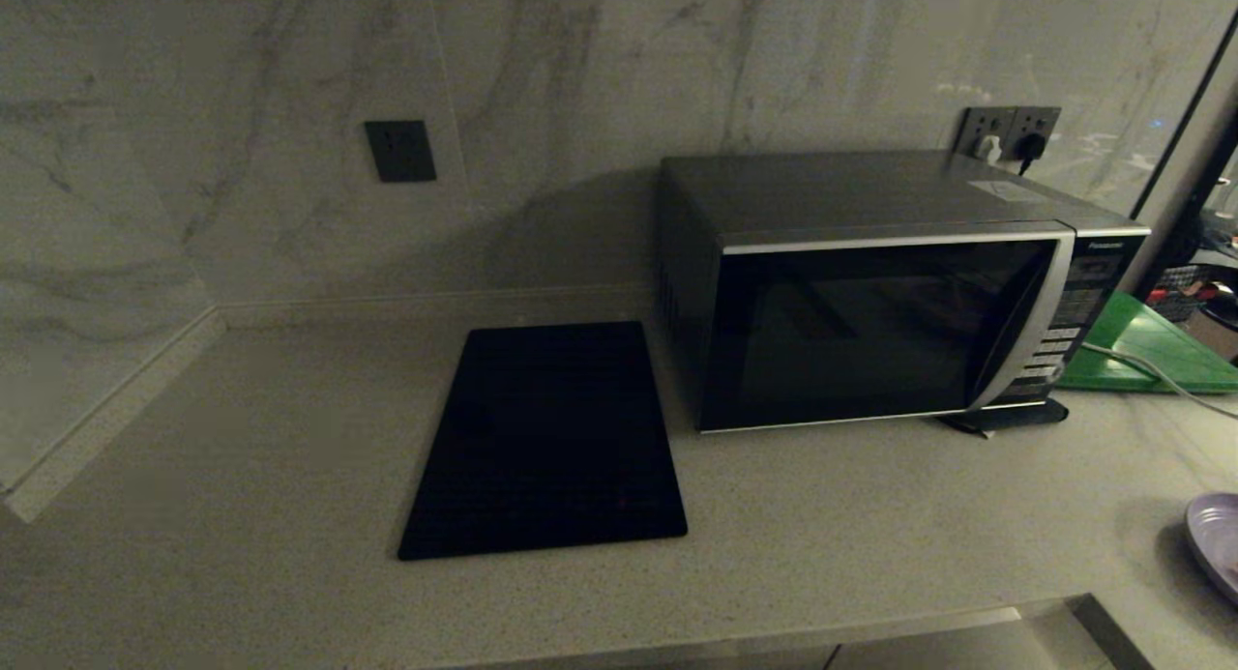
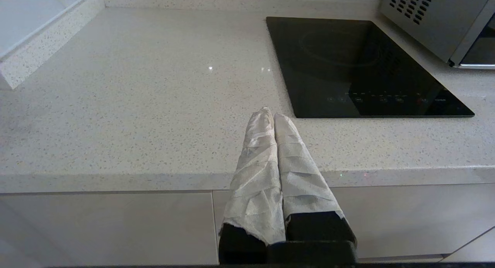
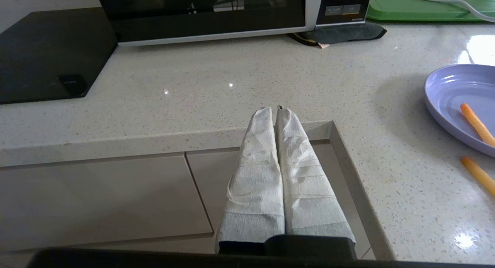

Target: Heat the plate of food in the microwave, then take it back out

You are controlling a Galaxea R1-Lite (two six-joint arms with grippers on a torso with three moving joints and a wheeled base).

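The plate of food point(image 3: 452, 101) is round, shallow and pale purple, with a smooth shiny rim. One thin orange stick point(image 3: 476, 123) lies inside it. A second orange stick point(image 3: 478, 174) lies on the speckled pale surface point(image 1: 851, 544), just beside the plate and not on it. In the head view only the edge of the plate point(image 1: 1217, 539) shows, near the front of the surface at about 4 o'clock.

The microwave point(image 1: 870, 293) stands at the back of the surface, at about 2 o'clock in the head view, well apart from the plate. It is a black and silver box. Its dark glass door is closed, with a curved silver strip and a column of buttons on its right side. A dark pad point(image 1: 1006, 419) pokes out from under its front right corner.

A green board point(image 1: 1151, 351) lies just right of the microwave, with a pale cord point(image 1: 1141, 368) across it. A flat black cooktop point(image 1: 551, 438) with small touch marks along its front lies just left of the microwave. Two wall sockets point(image 1: 1006, 131) sit behind the microwave, and a dark wall plate point(image 1: 399, 151) is further left.

The right tool point(image 3: 276, 110) hangs over the front edge of the surface, with the plate off to one side, clenched on nothing, its white-wrapped fingers point(image 3: 297, 152) pressed together. The left tool point(image 2: 270, 115) hangs over the front edge near the cooktop, also clenched on nothing.
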